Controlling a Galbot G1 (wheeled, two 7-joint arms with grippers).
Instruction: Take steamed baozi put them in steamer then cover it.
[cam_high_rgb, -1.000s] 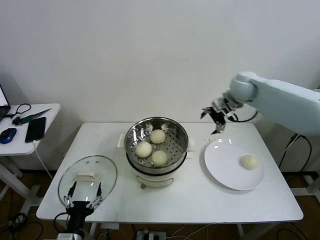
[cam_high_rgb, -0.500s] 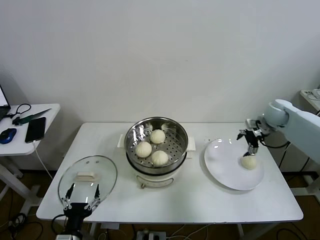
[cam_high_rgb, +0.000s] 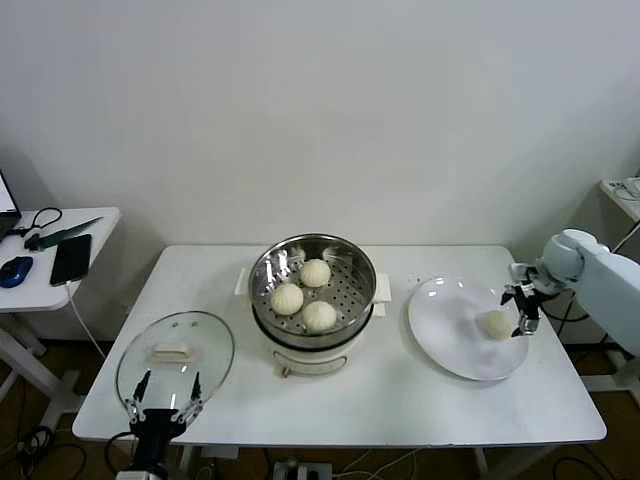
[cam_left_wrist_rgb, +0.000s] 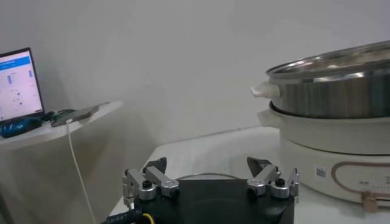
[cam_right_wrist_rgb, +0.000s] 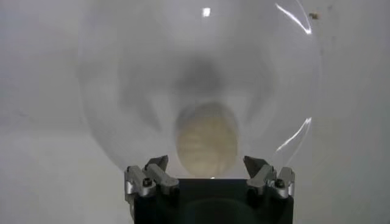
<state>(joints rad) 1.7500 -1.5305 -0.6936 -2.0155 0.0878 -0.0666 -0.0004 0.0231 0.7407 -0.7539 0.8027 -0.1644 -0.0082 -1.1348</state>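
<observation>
- White table (cam_high_rgb: 400, 400) fills centre of the head view, plain white wall (cam_high_rgb: 300, 120) behind it.
- Flat white plate (cam_high_rgb: 450, 340) on the table at about 3 o'clock from table centre, near the right edge.
- Small white side table (cam_high_rgb: 40, 285) off at 9 o'clock, apart from the main table.
- On it: black phone (cam_high_rgb: 71, 258) with a white cable (cam_high_rgb: 85, 315) hanging off the edge, blue mouse (cam_high_rgb: 15, 270) just beside it, dark pen-like tool (cam_high_rgb: 65, 233) and black cord (cam_high_rgb: 40, 216) behind.
- Lit laptop screen (cam_left_wrist_rgb: 18, 82) at the far edge of the side table, seen in the left wrist view.
</observation>
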